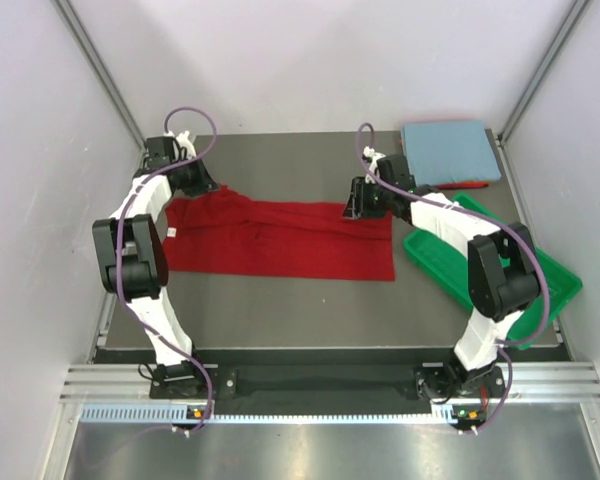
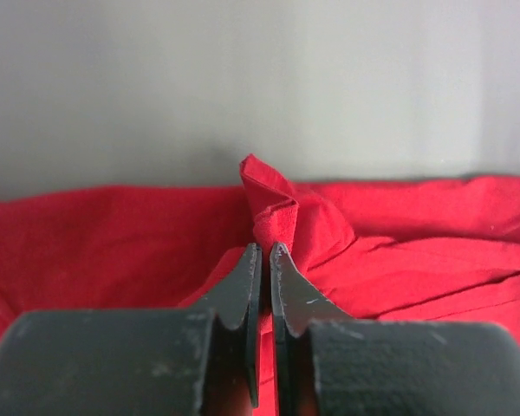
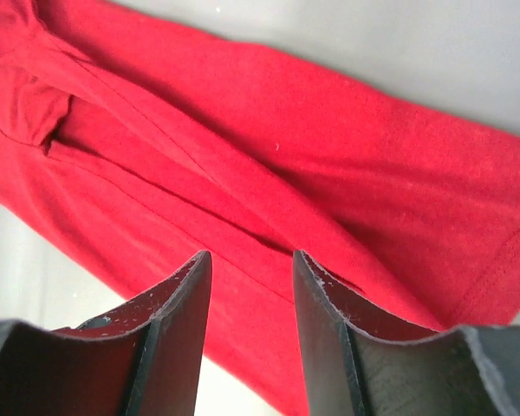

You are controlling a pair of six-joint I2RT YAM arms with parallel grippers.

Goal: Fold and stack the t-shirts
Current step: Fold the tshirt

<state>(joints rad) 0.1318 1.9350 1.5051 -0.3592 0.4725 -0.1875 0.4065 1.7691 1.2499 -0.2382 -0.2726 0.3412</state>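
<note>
A dark red t-shirt (image 1: 280, 240) lies lengthwise across the middle of the table, folded into a long strip, with a small white label (image 1: 171, 232) at its left end. My left gripper (image 1: 202, 187) is at the shirt's far left corner. In the left wrist view it (image 2: 265, 250) is shut on a raised pinch of the red cloth (image 2: 277, 204). My right gripper (image 1: 360, 208) is at the far right edge of the shirt. The right wrist view shows it (image 3: 251, 257) open just over the red cloth (image 3: 329, 173) and a fold line, gripping nothing.
A folded light blue t-shirt (image 1: 445, 150) lies at the back right corner on top of a folded red one (image 1: 470, 184), of which only an edge shows. A green plastic tray (image 1: 555, 280) sits tilted at the right, under the right arm. Grey walls stand close on both sides.
</note>
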